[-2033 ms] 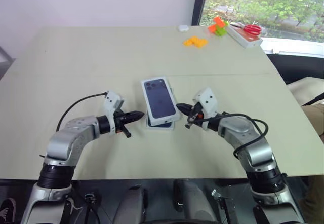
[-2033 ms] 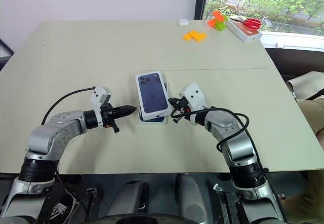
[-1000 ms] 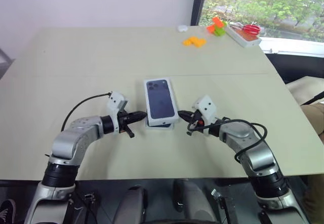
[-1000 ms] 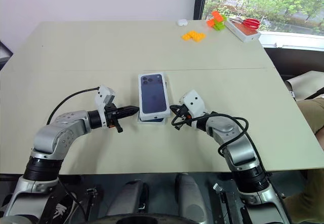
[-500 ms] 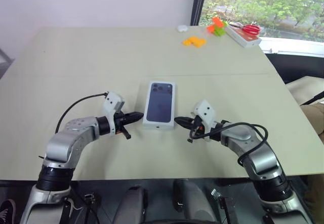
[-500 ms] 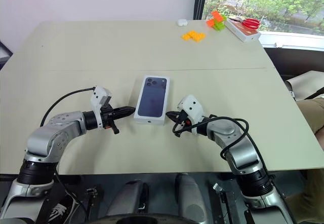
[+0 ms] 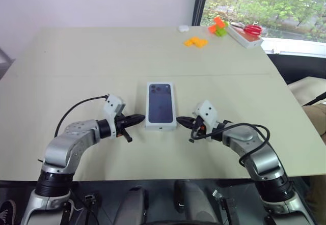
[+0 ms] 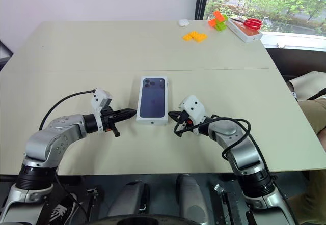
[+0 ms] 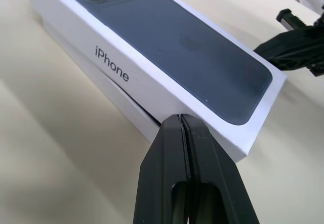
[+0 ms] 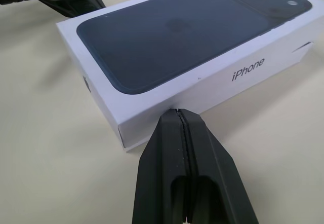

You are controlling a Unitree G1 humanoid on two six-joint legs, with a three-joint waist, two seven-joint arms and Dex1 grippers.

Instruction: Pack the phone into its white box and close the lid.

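Left arm: bent at the elbow, forearm reaching inward and forward
Left gripper [image 7: 138, 118]: fingers pressed together, pointing slightly down toward the right arm's side
Right arm: bent the same way, mirrored, forearm angled inward
Right gripper [image 7: 182, 120]: fingers pressed together, tip facing the left one, well apart

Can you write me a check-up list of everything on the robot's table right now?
Surface: beige table, bare at the near edge.
Job's things: white cardboard lid with printed dark-blue phone picture sits on white box, a strip of box showing below.
Clutter: orange blocks, green block, red scissors on a flat carton.
Grippers: left gripper and right gripper shut, flanking the lid.
Cables: black cable on left arm.
Surroundings: window, trees.
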